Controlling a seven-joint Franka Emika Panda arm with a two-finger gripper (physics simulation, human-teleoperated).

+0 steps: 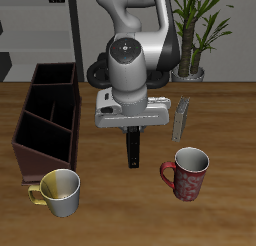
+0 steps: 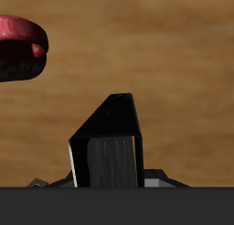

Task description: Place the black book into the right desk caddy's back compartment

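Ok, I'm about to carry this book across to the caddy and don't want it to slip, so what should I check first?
1. Black book held by the gripper: ok.
2. Book off the table: looks ok, hanging upright.
3. Book over the right desk caddy: not ok, it's beside it.
4. Back compartment free: cannot tell; its floor is hidden.
5. Red mug out of the way: ok.
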